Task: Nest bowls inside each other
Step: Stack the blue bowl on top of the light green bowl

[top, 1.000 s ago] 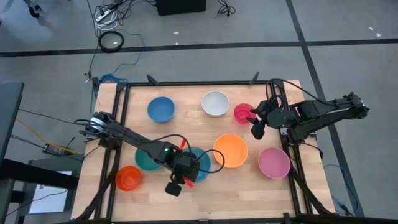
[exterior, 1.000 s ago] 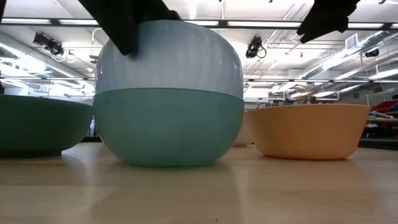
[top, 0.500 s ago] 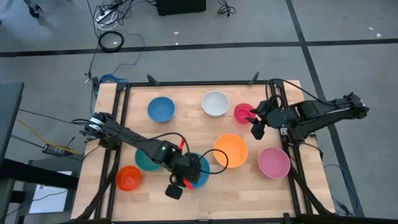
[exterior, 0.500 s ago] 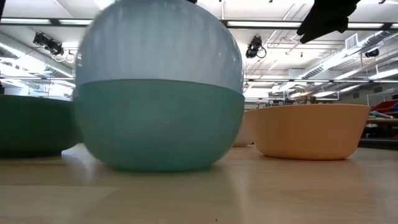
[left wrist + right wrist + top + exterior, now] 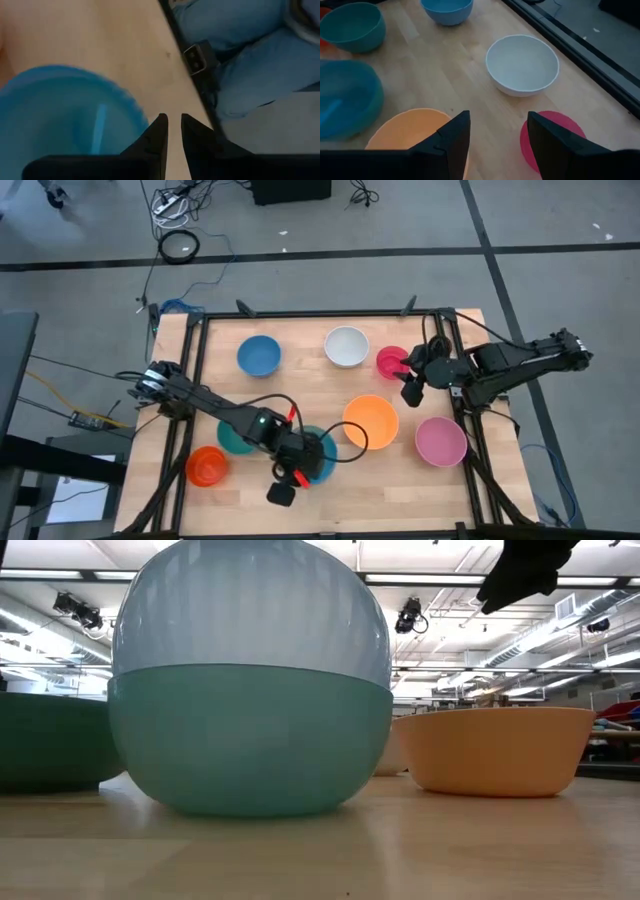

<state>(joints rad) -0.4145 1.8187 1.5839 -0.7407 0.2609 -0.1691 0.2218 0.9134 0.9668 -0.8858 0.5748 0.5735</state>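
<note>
A blue bowl (image 5: 318, 452) lies in a teal bowl (image 5: 250, 745) near the table's front. In the low view the blue bowl's rounded wall (image 5: 250, 610) rises like a dome over the teal rim. My left gripper (image 5: 173, 120) hangs just on the near side of this pair, above the bare wood, open by a narrow gap and touching nothing. My right gripper (image 5: 497, 130) hovers half open between the large orange bowl (image 5: 371, 422) and the small red-pink bowl (image 5: 390, 362), holding nothing. A green bowl (image 5: 232, 438) rests to the left of the pair.
Also on the table are a second blue bowl (image 5: 258, 355), a white bowl (image 5: 346, 346), a pink bowl (image 5: 441, 441) and a small orange bowl (image 5: 207, 466). A person's legs in blue jeans (image 5: 240, 60) show beyond the near frame rail (image 5: 197, 60).
My left gripper has come off the top of the blue bowl, risen and drawn back toward the table's near edge. The blue and teal pair has shifted a little toward the near left and now rests free.
</note>
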